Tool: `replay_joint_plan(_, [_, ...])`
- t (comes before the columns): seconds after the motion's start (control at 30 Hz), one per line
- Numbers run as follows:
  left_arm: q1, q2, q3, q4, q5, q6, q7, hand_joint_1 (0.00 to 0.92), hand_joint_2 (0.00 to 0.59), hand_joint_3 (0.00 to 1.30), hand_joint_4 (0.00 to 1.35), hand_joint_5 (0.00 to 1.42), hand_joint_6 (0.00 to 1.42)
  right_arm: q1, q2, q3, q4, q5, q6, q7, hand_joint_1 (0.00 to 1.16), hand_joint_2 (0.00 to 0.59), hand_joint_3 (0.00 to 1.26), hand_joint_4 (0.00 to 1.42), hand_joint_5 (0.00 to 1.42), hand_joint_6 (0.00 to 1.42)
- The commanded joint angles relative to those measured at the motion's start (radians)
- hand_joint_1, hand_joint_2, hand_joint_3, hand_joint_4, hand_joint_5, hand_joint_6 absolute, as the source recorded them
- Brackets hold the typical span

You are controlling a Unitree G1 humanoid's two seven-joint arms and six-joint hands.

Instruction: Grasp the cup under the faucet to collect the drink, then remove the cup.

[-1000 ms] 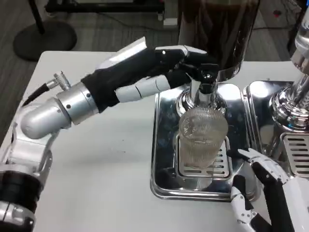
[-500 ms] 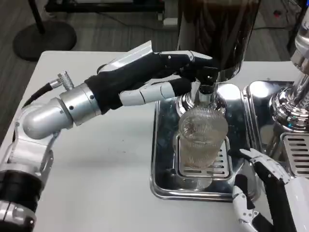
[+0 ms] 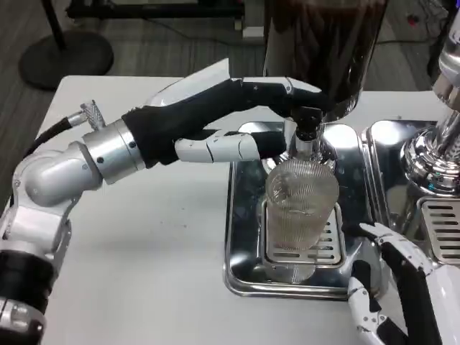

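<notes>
A clear ribbed cup (image 3: 300, 210) stands upright on the grate of the steel drip tray (image 3: 244, 215), right below the black faucet (image 3: 307, 123) of a dark drink dispenser (image 3: 323, 43). My left hand (image 3: 241, 118) reaches in from the left, its fingers stretched to the faucet tap, the upper ones over its top and the thumb beneath. The cup looks empty. My right hand (image 3: 392, 280) waits at the lower right, fingers spread, just to the right of the cup and not touching it.
A second dispenser base (image 3: 431, 154) and its own drip tray (image 3: 442, 230) stand at the right edge. The white table (image 3: 144, 251) spreads left of the trays. A dark stand base (image 3: 65, 57) sits on the floor behind.
My left hand has shifted slightly right, its fingers now closer around the faucet tap. The cup and my right hand stay where they were.
</notes>
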Motion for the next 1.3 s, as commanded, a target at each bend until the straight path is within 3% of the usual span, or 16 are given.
replay_joint_plan(0.03, [-0.005,0.015,-0.009,-0.021,-0.018,-0.029,-0.041,0.0,0.065,0.3,0.27,0.26,0.28,0.002,0.001,-0.005,0.011,0.009,0.002,0.006,0.43,0.549,0.35,0.24,0.22,0.34])
replay_joint_plan(0.33, [0.008,0.025,-0.014,-0.05,-0.018,-0.045,-0.049,0.0,0.07,0.3,0.27,0.27,0.29,0.002,0.006,-0.009,0.01,0.028,0.006,0.016,0.43,0.549,0.35,0.24,0.22,0.34])
replay_joint_plan(0.63, [0.019,0.03,-0.024,-0.058,-0.007,-0.06,-0.045,0.0,0.072,0.3,0.27,0.27,0.28,-0.01,0.032,-0.033,0.017,0.132,0.022,0.071,0.43,0.549,0.33,0.24,0.23,0.35])
replay_joint_plan(0.73, [0.022,0.029,-0.026,-0.058,-0.01,-0.056,-0.049,0.0,0.072,0.3,0.27,0.27,0.28,-0.024,0.036,-0.039,0.024,0.18,0.025,0.101,0.42,0.494,0.3,0.21,0.22,0.34])
replay_joint_plan(0.77, [0.024,0.028,-0.027,-0.057,-0.013,-0.052,-0.051,0.0,0.073,0.3,0.27,0.27,0.28,-0.031,0.036,-0.042,0.025,0.195,0.026,0.114,0.42,0.444,0.27,0.19,0.21,0.33])
replay_joint_plan(0.9, [0.026,0.027,-0.028,-0.056,-0.017,-0.044,-0.055,0.0,0.073,0.3,0.27,0.27,0.28,-0.051,0.037,-0.051,0.02,0.24,0.033,0.161,0.42,0.349,0.21,0.15,0.2,0.32])
replay_joint_plan(0.97, [0.027,0.027,-0.03,-0.057,-0.019,-0.043,-0.058,0.0,0.073,0.3,0.27,0.27,0.28,-0.063,0.038,-0.054,0.014,0.257,0.051,0.191,0.45,0.29,0.09,0.07,0.17,0.31])
replay_joint_plan(1.07, [0.029,0.027,-0.032,-0.061,-0.023,-0.041,-0.061,0.0,0.073,0.3,0.27,0.26,0.28,-0.078,0.039,-0.054,0.001,0.267,0.079,0.226,0.45,0.249,0.01,0.01,0.12,0.3])
replay_joint_plan(1.3, [0.034,0.027,-0.034,-0.068,-0.026,-0.037,-0.064,0.0,0.073,0.3,0.27,0.26,0.28,-0.118,0.042,-0.053,-0.013,0.275,0.14,0.281,0.45,0.226,0.0,0.0,0.06,0.26])
